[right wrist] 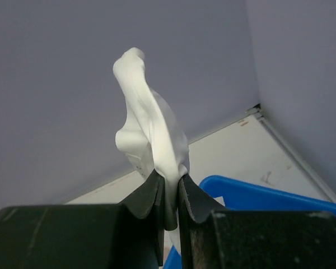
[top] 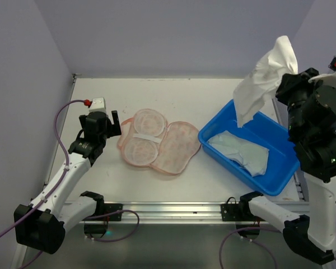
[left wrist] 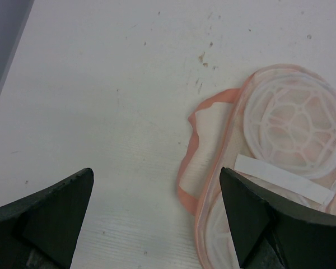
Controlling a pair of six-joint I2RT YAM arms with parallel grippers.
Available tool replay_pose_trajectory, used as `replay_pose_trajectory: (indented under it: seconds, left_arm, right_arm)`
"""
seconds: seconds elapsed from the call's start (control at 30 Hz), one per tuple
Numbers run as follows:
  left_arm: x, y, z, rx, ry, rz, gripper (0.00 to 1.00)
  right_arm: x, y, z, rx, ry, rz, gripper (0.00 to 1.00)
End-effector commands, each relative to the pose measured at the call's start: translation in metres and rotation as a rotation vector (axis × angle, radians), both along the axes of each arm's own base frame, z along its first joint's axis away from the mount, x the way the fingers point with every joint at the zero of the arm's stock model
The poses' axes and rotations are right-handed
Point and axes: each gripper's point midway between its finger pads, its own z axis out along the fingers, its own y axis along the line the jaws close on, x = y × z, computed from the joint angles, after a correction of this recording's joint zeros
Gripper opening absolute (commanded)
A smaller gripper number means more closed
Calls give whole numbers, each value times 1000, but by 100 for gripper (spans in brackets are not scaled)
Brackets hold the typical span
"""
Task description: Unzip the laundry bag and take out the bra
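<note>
The laundry bag point(top: 159, 140) lies open and flat on the table's middle, its pale pink mesh lining and round white plastic frames facing up. My left gripper point(top: 113, 126) is open and empty just off the bag's left edge. In the left wrist view its jaws point(left wrist: 157, 174) stand wide apart over the bag's rim point(left wrist: 280, 129) and an orange-pink strap loop point(left wrist: 186, 168). My right gripper point(top: 284, 79) is shut on the white bra point(top: 263, 84) and holds it high above the blue tub. The right wrist view shows the bra point(right wrist: 151, 117) pinched between the fingers point(right wrist: 169, 182).
A blue plastic tub point(top: 280, 185) stands at the right of the table with a pale grey-blue cloth point(top: 241, 151) in it; its rim shows in the right wrist view point(right wrist: 257, 196). Walls close off the left, back and right sides.
</note>
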Motion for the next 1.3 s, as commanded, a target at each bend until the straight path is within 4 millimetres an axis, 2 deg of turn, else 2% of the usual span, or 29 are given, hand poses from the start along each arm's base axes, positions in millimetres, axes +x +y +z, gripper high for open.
replay_pose_trajectory:
  seconds: [0.0, 0.07, 0.1, 0.17, 0.2, 0.27, 0.3, 0.33, 0.37, 0.5, 0.6, 0.73, 0.77, 0.83, 0.87, 1.0, 1.07, 1.13, 1.17, 1.23, 1.27]
  left_arm:
    - [4, 5, 7, -1, -39, 25, 98]
    - [5, 4, 6, -2, -35, 21, 98]
    - [5, 3, 5, -3, -32, 19, 98]
    - [6, 2, 5, -6, -31, 13, 98]
    - [5, 2, 5, -5, -28, 13, 98]
    - [5, 2, 5, -5, -28, 13, 98]
    - [5, 2, 6, -5, -31, 15, 98]
    - [4, 3, 6, -4, -33, 17, 98]
    - [4, 3, 7, -4, -35, 19, 98]
    - [3, 4, 7, -4, -37, 19, 98]
    - [3, 4, 9, -3, -42, 23, 98]
    - [3, 3, 7, -6, -38, 16, 98]
    - [4, 3, 7, -7, -36, 13, 98]
    - [4, 2, 6, -9, -32, 9, 98]
    - [5, 1, 6, -9, -32, 8, 98]
    - [6, -3, 4, -17, -23, -11, 98]
    - [7, -6, 3, -22, -21, -28, 98]
    - [8, -9, 3, -28, -21, -46, 98]
    - [8, -10, 2, -31, -22, -53, 99]
    - [9, -13, 0, -29, -16, -75, 99]
    - [12, -16, -3, -31, -10, -85, 100]
  right_arm:
    - [-4, -38, -37, -67, 110, -205, 0]
    - [-10, -48, -49, -36, 116, -252, 0]
    - [-5, -48, -67, -36, 154, -258, 0]
    - [0, -52, -84, 8, 175, -282, 0]
    - [8, -49, -101, 14, 208, -270, 0]
    - [23, -48, -112, 62, 197, -274, 0]
    - [32, -42, -128, 72, 222, -253, 0]
    - [42, -39, -126, 114, 177, -245, 0]
    - [50, -34, -138, 127, 186, -230, 0]
    - [81, -17, -151, 250, 167, -188, 0]
    - [92, -9, -155, 329, 132, -164, 0]
    - [86, -19, -179, 378, 138, -233, 0]
    - [82, -22, -201, 374, 177, -254, 0]
    - [68, -31, -219, 392, 197, -298, 0]
    - [60, -36, -244, 380, 242, -328, 0]
    - [29, -56, -295, 369, 334, -404, 5]
    - [12, -64, -322, 375, 392, -438, 10]
    - [1, -70, -337, 384, 430, -450, 18]
    - [-4, -72, -343, 391, 449, -456, 33]
    - [-17, -73, -347, 380, 481, -465, 56]
    - [-20, -74, -344, 378, 482, -473, 78]
